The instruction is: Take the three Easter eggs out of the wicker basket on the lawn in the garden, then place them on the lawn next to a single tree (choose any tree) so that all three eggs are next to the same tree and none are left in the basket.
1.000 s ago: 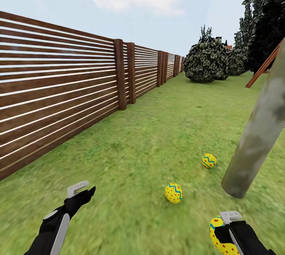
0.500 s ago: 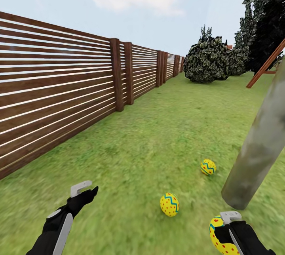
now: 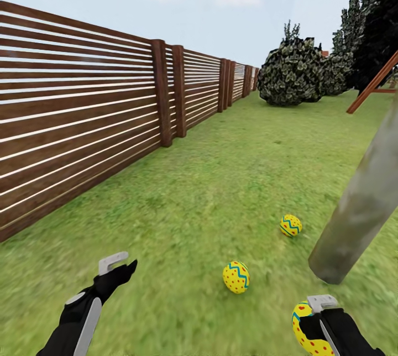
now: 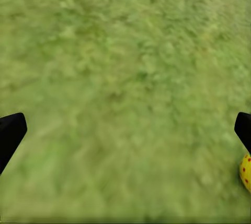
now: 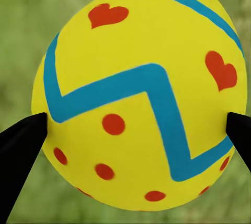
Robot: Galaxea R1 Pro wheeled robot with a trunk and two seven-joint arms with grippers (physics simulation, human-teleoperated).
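At the bottom right of the head view the right gripper is closed on an Easter egg, cut off by the frame edge; the right wrist view shows that held egg large, its yellow shell with a blue zigzag and red hearts and dots pinched between two dark fingertips. At the lower left the left gripper hangs over the lawn with its fingers spread wide and nothing between them; a sliver of an egg shows at the edge of the blurred left wrist view, probably the nearer one on the grass. That second egg lies lower centre, a third egg beyond it, both near the base of the tree, whose grey trunk leans out of frame on the right. A slatted wooden fence runs along the left toward a round dark bush at the upper right, beside dark columnar trees and a slanting wooden swing frame.
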